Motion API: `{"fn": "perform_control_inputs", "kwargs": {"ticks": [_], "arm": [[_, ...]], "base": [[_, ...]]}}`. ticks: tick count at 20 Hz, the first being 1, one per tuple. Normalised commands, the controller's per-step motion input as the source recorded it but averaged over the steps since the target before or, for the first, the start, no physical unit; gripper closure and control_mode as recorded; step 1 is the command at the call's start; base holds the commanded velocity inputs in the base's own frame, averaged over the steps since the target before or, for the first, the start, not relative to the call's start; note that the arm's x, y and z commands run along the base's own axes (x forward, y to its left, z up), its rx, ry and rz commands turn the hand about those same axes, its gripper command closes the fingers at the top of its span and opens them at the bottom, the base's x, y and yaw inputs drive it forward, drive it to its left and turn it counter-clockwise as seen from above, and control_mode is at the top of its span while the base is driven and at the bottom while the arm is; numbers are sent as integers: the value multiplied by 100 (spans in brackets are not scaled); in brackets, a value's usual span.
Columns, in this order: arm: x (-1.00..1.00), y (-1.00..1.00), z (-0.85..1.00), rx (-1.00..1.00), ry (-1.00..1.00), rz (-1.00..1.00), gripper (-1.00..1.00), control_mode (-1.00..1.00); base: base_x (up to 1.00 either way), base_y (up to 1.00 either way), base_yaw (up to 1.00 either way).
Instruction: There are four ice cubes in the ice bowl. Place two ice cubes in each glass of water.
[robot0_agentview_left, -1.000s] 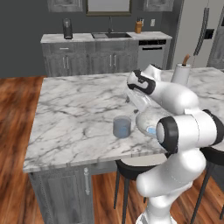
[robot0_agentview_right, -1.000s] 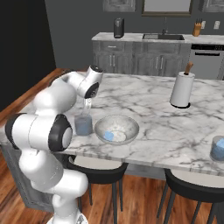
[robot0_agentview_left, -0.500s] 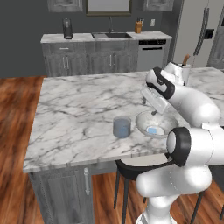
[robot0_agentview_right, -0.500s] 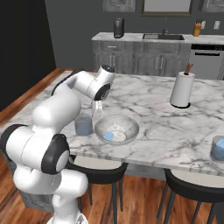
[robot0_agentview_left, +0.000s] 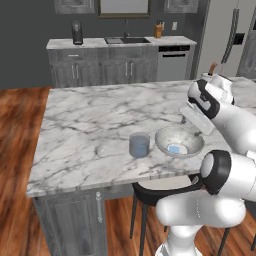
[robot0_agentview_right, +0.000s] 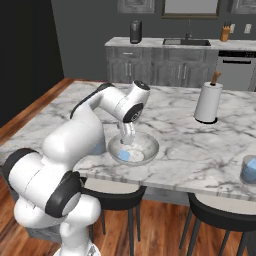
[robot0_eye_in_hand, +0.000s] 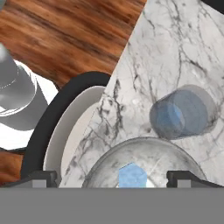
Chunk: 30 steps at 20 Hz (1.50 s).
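While the glossy round ice bowl (robot0_eye_in_hand: 144, 157) held a pale blue cube (robot0_eye_in_hand: 132, 176), the spread pincer (robot0_eye_in_hand: 113, 177) had swung from the translucent tumbler (robot0_eye_in_hand: 183, 113) over it.

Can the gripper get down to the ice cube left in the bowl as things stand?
Probably yes. The gripper hangs open right over the ice bowl, the ice cube lying between its fingertips with nothing above it; the glass of water stands beside the bowl.

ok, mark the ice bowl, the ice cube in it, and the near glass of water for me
ice bowl (robot0_agentview_left: 162, 138), left base view, on its left rim.
ice cube (robot0_eye_in_hand: 132, 176), hand view, on its top face.
glass of water (robot0_agentview_left: 139, 145), left base view, on the middle of its side wall.
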Motion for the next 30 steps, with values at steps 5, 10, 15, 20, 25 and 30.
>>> {"fn": "perform_control_inputs", "kwargs": {"ticks": [5,10,15,20,25,30], "arm": [[31,-25,-24,-2,0,26,-100,-100],[32,-12,-31,0,-2,49,-100,-100],[24,0,-35,0,-11,45,-100,-100],[8,6,-29,-1,-14,24,-100,-100],[0,17,-21,0,-16,5,-100,-100],[0,35,-24,-1,-6,0,-100,-100]], "base": [[0,0,0],[0,0,0],[0,0,0],[0,0,0],[0,0,0],[0,0,0]]}}
